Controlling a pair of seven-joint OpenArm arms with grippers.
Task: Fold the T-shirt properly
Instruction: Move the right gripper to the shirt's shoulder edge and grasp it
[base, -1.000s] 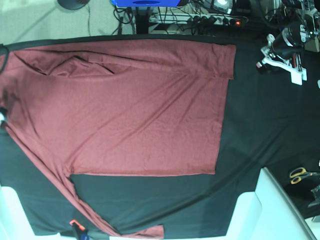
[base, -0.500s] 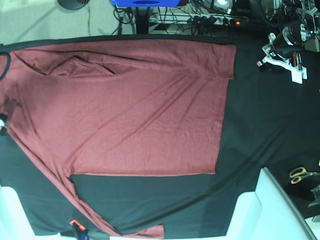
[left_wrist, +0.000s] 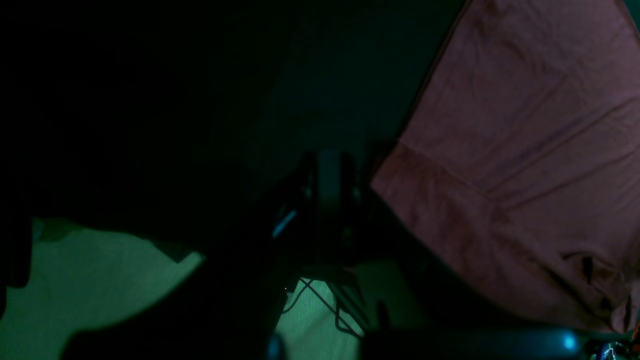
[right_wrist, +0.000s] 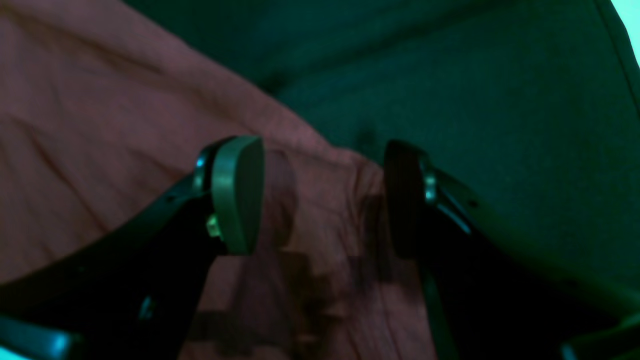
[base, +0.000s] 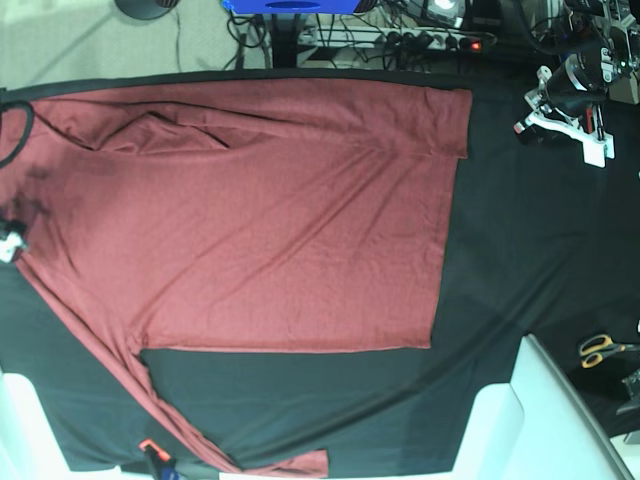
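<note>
We are looking down on a T-shirt (base: 250, 210) that is lying spread flat on a black cloth (base: 530, 250), filling the view from 9 o'clock across the centre. One sleeve is lying folded over the body along the 12 o'clock edge, and the other is trailing out toward 6 o'clock, thin and stretched. Scissors (base: 603, 349) are resting well apart from the shirt at about 4 o'clock. Our left gripper (base: 560, 108) is hanging above the cloth at 2 o'clock, clear of the shirt; in its own very dark wrist view the left gripper (left_wrist: 327, 185) is showing its jaws pressed together on nothing, with a corner of the shirt (left_wrist: 515, 150) lying off at 3 o'clock. Our right gripper (base: 10, 243) is barely showing at the 9 o'clock edge of the overhead view. In its wrist view the right gripper (right_wrist: 320, 195) is holding its jaws wide apart, hovering over a rumpled edge of the shirt (right_wrist: 125, 125), with the fabric showing between the two fingers (right_wrist: 237, 192) and bare cloth (right_wrist: 475, 90) toward 1 o'clock.
</note>
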